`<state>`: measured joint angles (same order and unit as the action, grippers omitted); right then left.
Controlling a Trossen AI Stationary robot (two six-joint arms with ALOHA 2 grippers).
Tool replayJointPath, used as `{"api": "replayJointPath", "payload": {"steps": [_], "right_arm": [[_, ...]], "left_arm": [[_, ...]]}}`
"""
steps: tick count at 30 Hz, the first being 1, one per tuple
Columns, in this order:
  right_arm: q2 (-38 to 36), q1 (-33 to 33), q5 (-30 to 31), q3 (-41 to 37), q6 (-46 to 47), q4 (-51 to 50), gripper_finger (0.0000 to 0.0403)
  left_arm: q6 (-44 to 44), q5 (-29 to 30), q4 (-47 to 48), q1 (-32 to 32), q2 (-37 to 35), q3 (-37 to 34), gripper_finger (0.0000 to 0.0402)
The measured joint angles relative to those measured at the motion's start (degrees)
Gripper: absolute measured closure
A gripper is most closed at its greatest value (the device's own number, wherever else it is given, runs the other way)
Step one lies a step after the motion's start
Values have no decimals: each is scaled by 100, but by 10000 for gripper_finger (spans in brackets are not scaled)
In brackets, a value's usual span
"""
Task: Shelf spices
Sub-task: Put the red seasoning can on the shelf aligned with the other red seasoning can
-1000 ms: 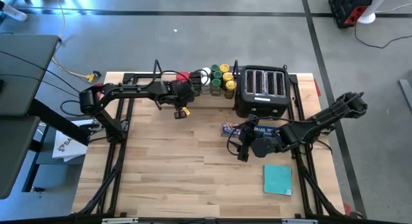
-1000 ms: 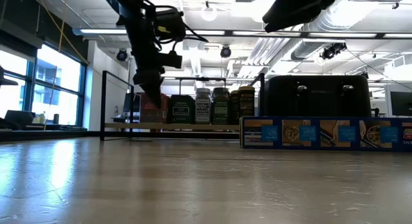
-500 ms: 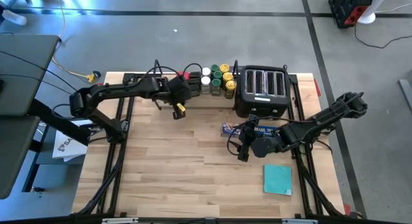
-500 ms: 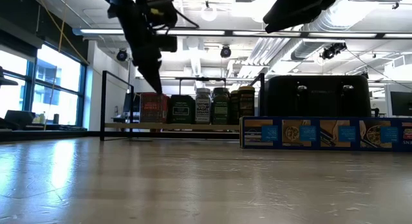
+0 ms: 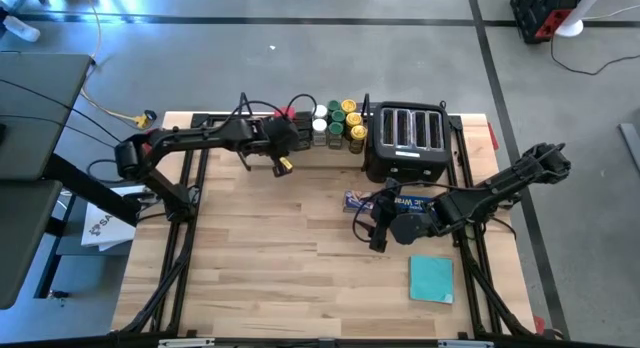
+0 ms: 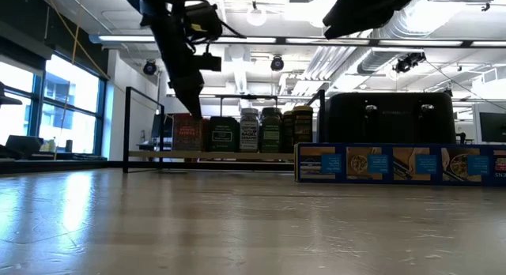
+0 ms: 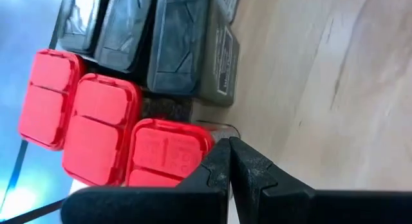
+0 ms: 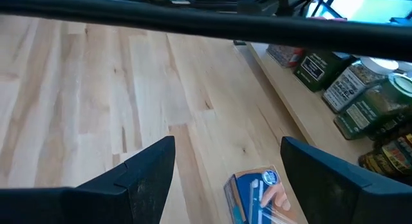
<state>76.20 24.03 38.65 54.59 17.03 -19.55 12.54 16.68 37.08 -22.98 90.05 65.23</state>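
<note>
The spices (image 5: 338,123) stand in a row on the shelf (image 6: 221,155) at the table's far edge: jars with yellow, green and white lids, dark tins (image 7: 177,47) and red-lidded tins (image 7: 100,127). My left gripper (image 7: 229,161) is shut. It points steeply down over the shelf's left end, with its tips by the edge of the nearest red tin (image 7: 168,150) and at that tin's top (image 6: 187,133) in the low view. My right gripper (image 8: 225,179) hangs open above the table, over the end of the blue box (image 8: 257,192), with nothing between its fingers. My left gripper comes slanting down from the table's left side, and its shut fingertips (image 7: 219,161) stand at the edge of the nearest red tin's lid (image 7: 193,147). I cannot tell whether they touch it. The tin stands upright on the shelf.
A black four-slot toaster (image 5: 408,138) stands right of the spices. The long blue box (image 5: 356,200) lies in front of it. A flat teal square (image 5: 431,279) lies near the right front. Bare wooden table top (image 5: 260,248) spreads to the left and front.
My left gripper, shut throughout, has risen from in front of the red tin's face to about the level of its top, and has shifted slightly toward the table's far edge. The tin now shows whole in the low view.
</note>
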Motion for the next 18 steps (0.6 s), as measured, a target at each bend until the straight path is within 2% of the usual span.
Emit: {"api": "replayJointPath", "payload": {"steps": [7, 18], "right_arm": [[-104, 266, -3, -2, -307, 265, 126], [-812, 827, 343, -2, -445, -57, 126]], "left_arm": [[-213, -349, -35, 487, -485, 0, 401], [-1391, -129, 332, 1783, -2138, 0, 401]]}}
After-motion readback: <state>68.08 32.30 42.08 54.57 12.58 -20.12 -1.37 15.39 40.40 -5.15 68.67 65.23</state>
